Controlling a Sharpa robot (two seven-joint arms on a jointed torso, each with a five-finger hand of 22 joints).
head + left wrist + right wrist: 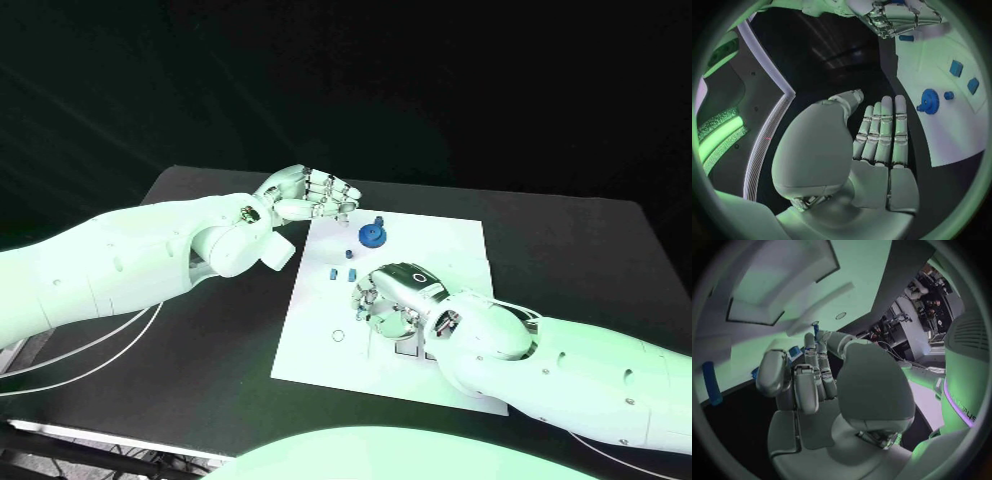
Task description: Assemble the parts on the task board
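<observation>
Black desk (188, 360), white task board (325, 350), blue parts, 2 hands.
Left hand (306, 196): at the board's far left corner, fingers (882, 125) straight and together, holding nothing. Right hand (392, 297): over the board's middle, fingers curled; cannot tell if they hold anything. Round blue part (374, 234) on the board's far end; small blue parts (342, 272) just before the right hand.

You are looking at two bulky white arms with smooth, rounded shells, each ending in a silver, segmented hand: the left hand (307, 194) and the right hand (392, 295). Thin pale cables (90, 344) are trailing beneath the left forearm. A round dark fitting (250, 213) is showing at the left wrist, and a small white oval ring (420, 277) is sitting on the dark back of the right hand.
</observation>
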